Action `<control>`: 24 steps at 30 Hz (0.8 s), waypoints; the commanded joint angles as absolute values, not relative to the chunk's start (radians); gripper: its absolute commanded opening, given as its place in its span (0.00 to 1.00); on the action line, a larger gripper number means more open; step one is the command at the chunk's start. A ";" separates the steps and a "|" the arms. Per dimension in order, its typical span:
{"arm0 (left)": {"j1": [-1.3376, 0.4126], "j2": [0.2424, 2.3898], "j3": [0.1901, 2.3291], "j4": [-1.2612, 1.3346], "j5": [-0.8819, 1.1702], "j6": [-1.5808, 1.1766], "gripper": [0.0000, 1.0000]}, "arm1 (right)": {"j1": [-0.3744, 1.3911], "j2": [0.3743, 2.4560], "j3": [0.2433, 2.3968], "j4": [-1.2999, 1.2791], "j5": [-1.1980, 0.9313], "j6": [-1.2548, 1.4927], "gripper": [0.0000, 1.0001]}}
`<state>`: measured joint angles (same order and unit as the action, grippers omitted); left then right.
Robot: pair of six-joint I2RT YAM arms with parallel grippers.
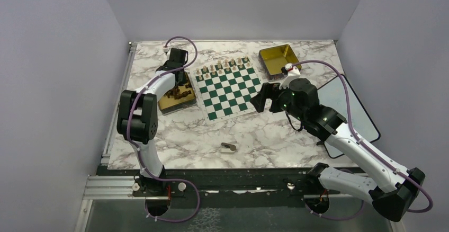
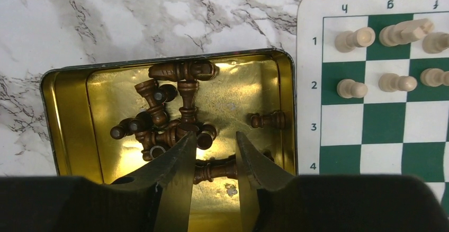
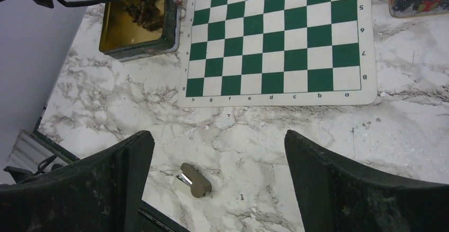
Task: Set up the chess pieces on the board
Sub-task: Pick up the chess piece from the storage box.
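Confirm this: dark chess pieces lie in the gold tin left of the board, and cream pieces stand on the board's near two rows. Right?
No. The cream pieces stand on the board's far two rows, not the near ones, as the top external view shows. The dark chess pieces do lie in the gold tin left of it.

The board (image 1: 226, 88) is showing dark green and white squares with a thin white edge. The chess pieces (image 2: 182, 71) are looking dark brown, almost black. The tin (image 2: 63, 110) around them is shining gold inside. The pale pieces (image 2: 352, 89) are looking cream. The table (image 1: 185, 136) is showing white marble with grey streaks.
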<state>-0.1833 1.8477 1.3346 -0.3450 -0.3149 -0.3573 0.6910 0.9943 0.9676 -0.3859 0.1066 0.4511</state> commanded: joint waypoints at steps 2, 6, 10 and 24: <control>-0.179 1.884 1.370 -0.373 -0.324 -0.324 0.33 | 0.697 0.993 0.970 -0.365 0.092 0.449 0.99; -0.178 1.890 1.368 -0.375 -0.315 -0.324 0.32 | 0.696 0.990 0.973 -0.372 0.100 0.449 0.99; -0.178 1.896 1.367 -0.383 -0.311 -0.325 0.30 | 0.697 0.989 0.971 -0.374 0.103 0.450 0.99; -0.178 1.917 1.380 -0.395 -0.324 -0.310 0.29 | 0.697 1.000 0.976 -0.382 0.109 0.451 0.99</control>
<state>-0.1833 1.8973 1.3373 -0.3904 -0.3149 -0.3271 0.6922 0.9947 0.9672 -0.3870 0.1070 0.4515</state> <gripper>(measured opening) 0.298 0.990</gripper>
